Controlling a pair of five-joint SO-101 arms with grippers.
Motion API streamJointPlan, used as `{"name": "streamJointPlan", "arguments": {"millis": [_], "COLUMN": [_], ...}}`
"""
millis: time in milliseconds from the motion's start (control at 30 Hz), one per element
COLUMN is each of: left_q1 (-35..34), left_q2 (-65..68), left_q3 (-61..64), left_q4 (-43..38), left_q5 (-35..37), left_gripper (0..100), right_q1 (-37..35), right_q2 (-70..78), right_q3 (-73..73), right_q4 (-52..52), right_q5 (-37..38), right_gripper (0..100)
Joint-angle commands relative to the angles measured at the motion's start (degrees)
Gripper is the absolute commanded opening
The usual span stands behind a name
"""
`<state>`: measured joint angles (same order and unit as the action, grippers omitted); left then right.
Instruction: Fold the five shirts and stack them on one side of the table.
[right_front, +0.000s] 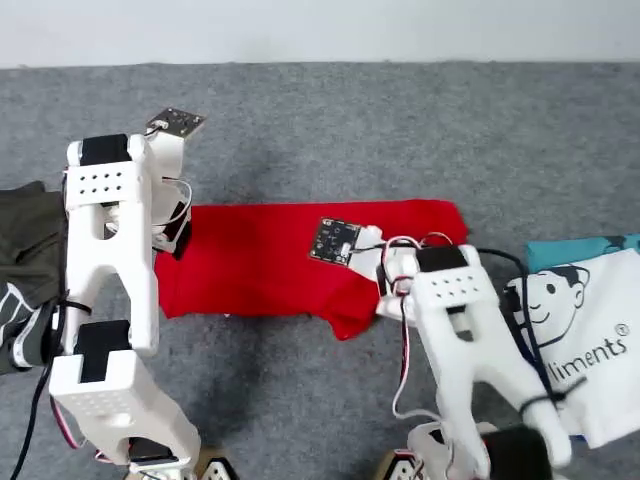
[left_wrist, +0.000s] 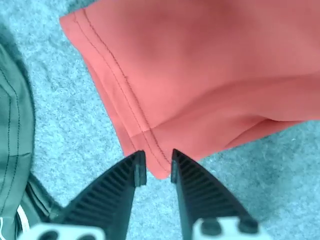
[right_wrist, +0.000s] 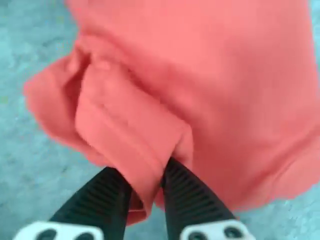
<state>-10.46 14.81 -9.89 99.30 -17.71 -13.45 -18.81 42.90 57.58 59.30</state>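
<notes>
High view, from the left: a dark green cotton shirt (right_front: 25, 235) lies crumpled at the edge of the grey felt-covered desk (right_front: 400, 130). Next are the left fingers (left_wrist: 120, 185), set at a corner hem of the red jersey shirt (right_front: 260, 265), which is spread mid-desk. The left wrist view shows them narrowly parted, straddling that stitched corner rather than clamped on it. Further right, the right fingers (right_wrist: 182, 190) are closed on a bunched fold at the red shirt's edge nearer the arms. Beyond, apart from the red, a white printed shirt (right_front: 590, 350) lies over a teal shirt (right_front: 575, 250).

I judge that folding the red shirt is the step in hand. Next, the right fingers must lay their bunched fold in onto the red shirt and let go, while the left stay still.

The white shirt bears a cartoon face and dark lettering, left unread here. No label can be seen on the red shirt.
</notes>
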Motion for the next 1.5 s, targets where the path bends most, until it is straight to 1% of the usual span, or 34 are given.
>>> {"name": "streamJointPlan", "arguments": {"millis": [0, 167, 300, 400, 467, 600, 667, 833, 967, 1133, 1233, 1367, 1467], "left_q1": [0.5, 0.5, 0.5, 0.5, 0.5, 0.5, 0.5, 0.5, 0.5, 0.5, 0.5, 0.5, 0.5], "left_q2": [-3.1, -3.1, -3.1, -3.1, -3.1, -3.1, -3.1, -3.1, -3.1, -3.1, -3.5, -3.5, -3.5], "left_q3": [-0.2, -0.1, -0.1, -0.1, -0.1, -0.1, -0.1, -0.1, 2.2, 4.4, 4.4, 4.4, 4.4], "left_q4": [1.1, 1.1, 1.1, 1.1, 1.1, 1.1, 1.1, 1.1, 1.0, -0.6, -0.4, -0.3, -0.4], "left_q5": [0.6, 0.6, 0.6, 0.6, 0.6, 0.5, 0.5, 0.5, 0.4, 0.4, 0.4, 0.5, 0.5], "left_gripper": [9, 9, 9, 9, 9, 9, 9, 9, 9, 9, 9, 9, 9], "right_q1": [-0.2, 0.0, -0.1, 0.0, 0.0, 0.0, 0.0, 0.0, -0.1, 0.1, 0.4, 0.6, -0.4], "right_q2": [4.6, 11.3, 17.7, 22.1, 24.7, 29.3, 32.1, 38.4, 42.6, 42.8, 38.4, 31.1, 28.3], "right_q3": [-4.3, -13.8, -18.7, -22.6, -25.3, -30.7, -33.1, -38.7, -39.5, -42.0, -45.5, -49.9, -49.7], "right_q4": [-5.5, -5.8, -6.1, -6.2, -6.2, -6.3, -6.3, -6.0, -6.3, -5.6, -0.9, 10.0, 18.1], "right_q5": [1.7, 1.8, 3.8, 3.8, 3.8, 3.8, 3.8, 3.8, 3.8, 3.8, 2.9, -7.1, -11.3], "right_gripper": [0.9, 0.9, 0.9, 1.7, 5.5, 19.1, 23.4, 23.7, 23.7, 23.7, 23.7, 23.8, 23.8]}}
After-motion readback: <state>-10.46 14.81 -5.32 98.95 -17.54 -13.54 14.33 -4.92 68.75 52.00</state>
